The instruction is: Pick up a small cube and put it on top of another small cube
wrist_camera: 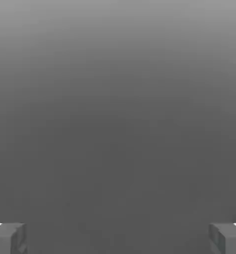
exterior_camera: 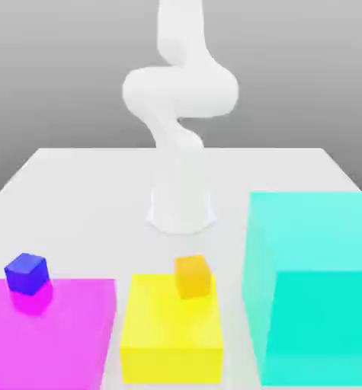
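So the claw (wrist_camera: pixel 118 238) is wide apart with nothing between its fingers. The arm (exterior_camera: pixel 181 91) rises over its base (exterior_camera: pixel 181 206), on the far side of the blocks, so it's the only arm to reach with.

The dark-blue cube (exterior_camera: pixel 27 274), which I take as the one to stack on, is at the far edge of the magenta block (exterior_camera: pixel 58 335), over on the exterior view's left. From the base that's nearer the camera and off to that left. It's a cube, so no long axis to care about, but its faces look turned relative to the block's edges, so I'd match that angle when placing.

Which way the lime cube lies from the claw, I can't tell, and the first move hangs on that. IMO we're right at the start, pickup first. Don't get baited by the orange cube (exterior_camera: pixel 193 276) at the far right part of the yellow block (exterior_camera: pixel 172 365). The big teal block (exterior_camera: pixel 321 324) is further right, easy to clip.
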